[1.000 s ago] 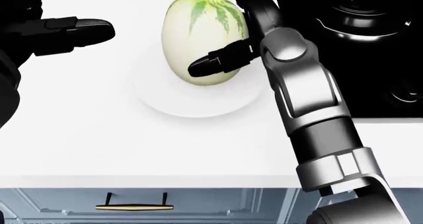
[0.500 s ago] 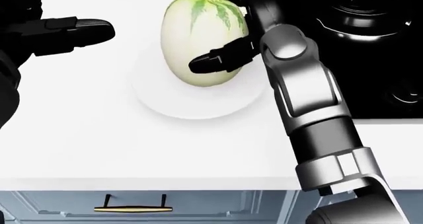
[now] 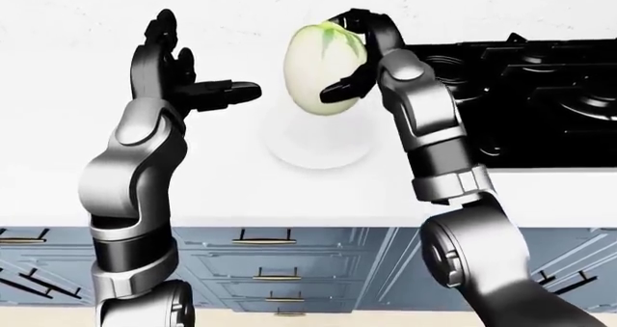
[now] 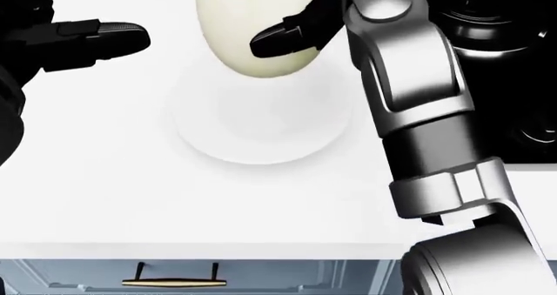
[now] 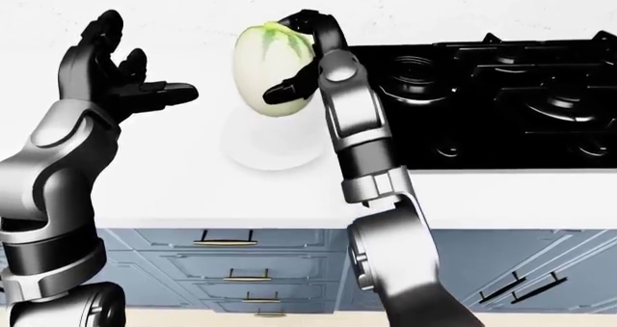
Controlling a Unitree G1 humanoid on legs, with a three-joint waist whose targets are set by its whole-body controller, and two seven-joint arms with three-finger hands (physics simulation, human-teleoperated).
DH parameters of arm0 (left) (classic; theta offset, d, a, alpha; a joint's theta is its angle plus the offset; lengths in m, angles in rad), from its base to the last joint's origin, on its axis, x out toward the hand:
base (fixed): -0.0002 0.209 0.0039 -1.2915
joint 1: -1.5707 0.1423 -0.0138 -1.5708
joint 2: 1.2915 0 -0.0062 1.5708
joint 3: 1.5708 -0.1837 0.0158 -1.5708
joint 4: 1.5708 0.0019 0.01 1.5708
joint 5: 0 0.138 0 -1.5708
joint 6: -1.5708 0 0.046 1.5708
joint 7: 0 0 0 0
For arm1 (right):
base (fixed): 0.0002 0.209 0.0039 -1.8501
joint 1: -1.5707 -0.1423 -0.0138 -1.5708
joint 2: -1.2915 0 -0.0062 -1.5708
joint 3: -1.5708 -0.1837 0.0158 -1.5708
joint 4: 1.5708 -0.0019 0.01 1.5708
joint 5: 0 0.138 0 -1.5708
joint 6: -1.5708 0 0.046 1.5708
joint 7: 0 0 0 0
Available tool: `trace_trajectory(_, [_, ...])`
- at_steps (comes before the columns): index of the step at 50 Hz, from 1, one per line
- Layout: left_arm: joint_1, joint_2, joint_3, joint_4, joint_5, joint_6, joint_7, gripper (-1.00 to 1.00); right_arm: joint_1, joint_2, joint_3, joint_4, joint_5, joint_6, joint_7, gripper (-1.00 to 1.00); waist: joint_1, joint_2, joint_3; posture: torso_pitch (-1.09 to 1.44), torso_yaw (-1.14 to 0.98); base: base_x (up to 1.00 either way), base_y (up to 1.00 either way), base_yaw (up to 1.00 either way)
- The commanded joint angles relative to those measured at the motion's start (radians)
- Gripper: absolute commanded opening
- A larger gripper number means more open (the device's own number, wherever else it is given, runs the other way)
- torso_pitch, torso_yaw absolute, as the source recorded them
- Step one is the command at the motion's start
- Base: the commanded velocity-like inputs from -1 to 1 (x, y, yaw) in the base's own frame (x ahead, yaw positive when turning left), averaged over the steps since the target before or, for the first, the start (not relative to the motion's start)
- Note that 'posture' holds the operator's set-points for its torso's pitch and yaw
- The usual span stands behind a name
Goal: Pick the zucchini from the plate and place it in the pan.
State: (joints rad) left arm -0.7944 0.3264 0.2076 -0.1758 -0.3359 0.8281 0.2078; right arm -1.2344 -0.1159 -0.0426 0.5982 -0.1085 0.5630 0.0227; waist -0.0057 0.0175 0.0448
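Right hand (image 3: 359,52) grips pale egg-shaped zucchini (image 3: 323,70), green-streaked on top.

A kitchen: a white counter (image 3: 241,189) carries a built-in black stove (image 5: 501,103), with blue-grey drawers (image 3: 280,269) and brass handles (image 3: 264,239) underneath.

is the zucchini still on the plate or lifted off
Lifted off. The right hand grips the zucchini above the plate, whose centre shows bare.

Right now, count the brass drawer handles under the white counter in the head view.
1. A single brass drawer handle shows at the bottom left, below the white counter; the right arm may hide others.
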Motion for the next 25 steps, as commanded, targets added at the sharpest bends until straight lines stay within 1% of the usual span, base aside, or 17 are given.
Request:
trace_trajectory(1, [-0.032, 0.012, 0.008, -0.028, 0.0, -0.029, -0.001, 1.0, -0.071, -0.015, -0.008, -0.068, 0.005, 0.015, -0.003, -1.0, 0.0, 0.002, -0.034, 0.0, 0.0, 0.0, 0.0, 0.0])
trace_trajectory(7, [-0.033, 0.015, 0.011, -0.036, -0.004, -0.021, 0.001, 1.0, -0.135, -0.034, -0.013, -0.099, 0.011, 0.086, 0.004, -1.0, 0.0, 0.003, -0.028, 0.0, 0.0, 0.0, 0.0, 0.0])
trace_trajectory(14, [-0.037, 0.02, 0.014, -0.037, -0.008, -0.018, 0.003, 1.0, -0.176, -0.057, -0.02, -0.134, 0.017, 0.143, 0.005, -1.0, 0.0, 0.002, -0.024, 0.0, 0.0, 0.0, 0.0, 0.0])
trace_trajectory(17, [-0.038, 0.02, 0.013, -0.041, -0.009, -0.014, 0.004, 1.0, -0.183, -0.062, -0.021, -0.147, 0.022, 0.169, 0.007, -1.0, 0.0, 0.003, -0.024, 0.0, 0.0, 0.0, 0.0, 0.0])
trace_trajectory(18, [-0.04, 0.022, 0.015, -0.042, -0.01, -0.012, 0.005, 1.0, -0.182, -0.065, -0.011, -0.153, 0.016, 0.185, 0.013, -1.0, 0.0, 0.003, -0.024, 0.0, 0.0, 0.0, 0.0, 0.0])
trace_trajectory(25, [-0.04, 0.022, 0.013, -0.038, -0.01, -0.016, 0.007, 1.0, -0.189, -0.076, -0.013, -0.221, 0.009, 0.259, 0.031, -1.0, 0.001, 0.003, -0.022, 0.0, 0.0, 0.0, 0.0, 0.0])
